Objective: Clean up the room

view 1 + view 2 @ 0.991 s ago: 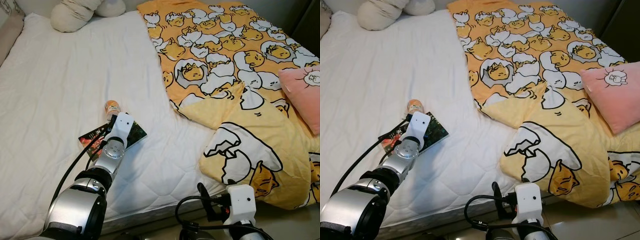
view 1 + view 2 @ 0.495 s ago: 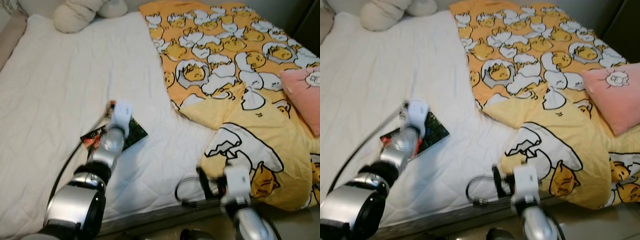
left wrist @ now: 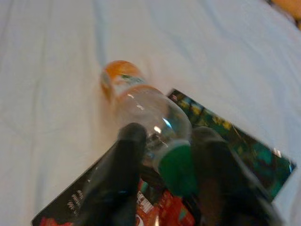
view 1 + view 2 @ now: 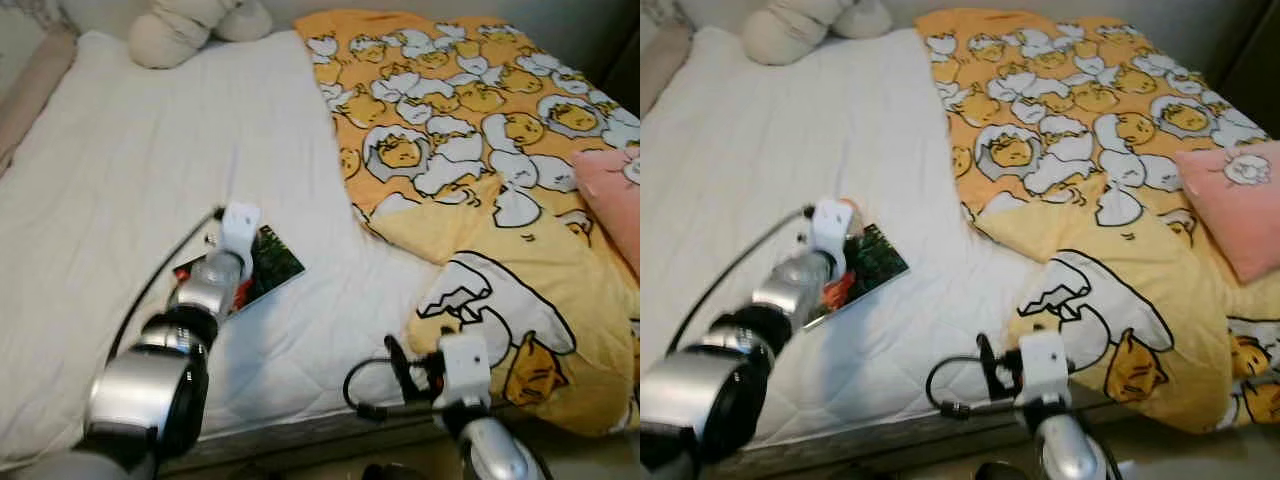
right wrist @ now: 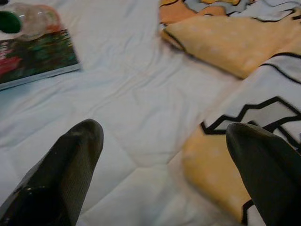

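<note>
We are reaching our left arm out over the white bed (image 4: 130,200), and our left pincer (image 3: 164,162) is sitting at a clear plastic bottle (image 3: 146,113) that is lying on its side. The bottle has an orange label at its far end and a green cap (image 3: 176,169) at the near end. In the left wrist view our two black fingers (image 3: 124,165) are standing apart on either side of the bottle's neck and cap, so the pincer is open around it; we cannot tell whether the fingers are touching the plastic. The bottle's cap end is lying over a dark magazine (image 4: 270,270) with red and green print, which is resting flat on the sheet near the bed's front edge.

Our right arm is hanging lower, near the bed's front edge, and our right pincer (image 5: 164,160) is spread wide, gripping nothing, with its fingers (image 5: 66,165) well apart above the sheet and the edge of a yellow blanket (image 4: 500,200). That blanket, printed with egg cartoons, is covering the right side of the bed, with one corner folded back. A pink pillow (image 4: 1235,200) is lying on it at the right, and a cream plush toy (image 4: 185,25) is sitting at the head of the bed.
</note>
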Motion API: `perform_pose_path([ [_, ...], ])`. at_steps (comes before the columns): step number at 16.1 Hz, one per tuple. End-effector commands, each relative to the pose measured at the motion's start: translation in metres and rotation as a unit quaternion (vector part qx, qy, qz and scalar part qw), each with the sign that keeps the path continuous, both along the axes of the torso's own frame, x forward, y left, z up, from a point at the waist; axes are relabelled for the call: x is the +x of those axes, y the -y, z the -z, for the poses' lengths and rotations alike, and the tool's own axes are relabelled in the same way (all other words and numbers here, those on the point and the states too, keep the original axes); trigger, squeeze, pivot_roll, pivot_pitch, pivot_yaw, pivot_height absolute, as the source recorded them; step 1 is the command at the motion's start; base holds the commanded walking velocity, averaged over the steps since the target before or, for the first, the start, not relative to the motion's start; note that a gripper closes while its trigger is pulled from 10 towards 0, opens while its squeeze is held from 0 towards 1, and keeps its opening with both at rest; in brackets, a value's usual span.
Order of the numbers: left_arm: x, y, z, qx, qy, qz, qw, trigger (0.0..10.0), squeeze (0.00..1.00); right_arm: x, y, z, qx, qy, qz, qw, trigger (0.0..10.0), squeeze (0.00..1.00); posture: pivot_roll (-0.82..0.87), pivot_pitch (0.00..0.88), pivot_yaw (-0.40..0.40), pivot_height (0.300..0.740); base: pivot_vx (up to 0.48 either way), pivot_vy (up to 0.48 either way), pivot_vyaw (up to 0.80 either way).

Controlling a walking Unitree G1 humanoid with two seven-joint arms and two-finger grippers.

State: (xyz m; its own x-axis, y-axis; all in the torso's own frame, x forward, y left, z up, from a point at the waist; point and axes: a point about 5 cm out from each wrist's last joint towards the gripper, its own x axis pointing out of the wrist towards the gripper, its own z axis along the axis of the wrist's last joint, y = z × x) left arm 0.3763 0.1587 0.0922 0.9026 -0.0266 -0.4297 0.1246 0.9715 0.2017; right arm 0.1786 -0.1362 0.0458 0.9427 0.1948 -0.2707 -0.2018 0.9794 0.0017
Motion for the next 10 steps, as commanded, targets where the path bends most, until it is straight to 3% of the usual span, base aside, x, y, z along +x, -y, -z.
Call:
perform_pose_path([
  [1, 0.004, -0.002, -0.007, -0.018, -0.005, -0.009, 1.000, 10.0, 1.00, -0.003, -0.001, -0.005, 0.002, 0.007, -0.001, 1.000, 10.0, 0.00, -0.10, 0.000, 0.013, 0.740, 0.000, 0.000, 0.00],
  [3, 0.018, -0.003, -0.034, -0.040, 0.020, -0.023, 0.999, 10.0, 1.00, -0.019, -0.003, -0.006, 0.006, -0.003, 0.006, 1.000, 10.0, 0.00, -0.14, 0.001, 0.027, 0.740, 0.000, 0.000, 0.00],
  [4, 0.020, -0.002, -0.038, -0.051, 0.012, -0.020, 0.998, 10.0, 1.00, -0.024, -0.003, -0.005, 0.008, -0.011, 0.013, 1.000, 10.0, 0.00, -0.15, 0.011, 0.034, 0.740, 0.000, 0.000, 0.00],
  [7, 0.013, -0.003, -0.024, -0.080, -0.046, -0.033, 0.995, 10.0, 1.00, -0.037, -0.009, -0.003, 0.015, -0.027, 0.017, 0.999, 10.0, 0.00, -0.16, 0.034, 0.053, 0.740, 0.000, 0.000, 0.00],
  [10, 0.008, -0.015, -0.016, -0.054, -0.067, -0.058, 0.995, 10.0, 1.00, -0.051, -0.015, -0.006, 0.024, -0.041, 0.025, 0.999, 10.0, 0.00, -0.19, 0.090, 0.067, 0.740, 0.000, 0.000, 0.00],
])
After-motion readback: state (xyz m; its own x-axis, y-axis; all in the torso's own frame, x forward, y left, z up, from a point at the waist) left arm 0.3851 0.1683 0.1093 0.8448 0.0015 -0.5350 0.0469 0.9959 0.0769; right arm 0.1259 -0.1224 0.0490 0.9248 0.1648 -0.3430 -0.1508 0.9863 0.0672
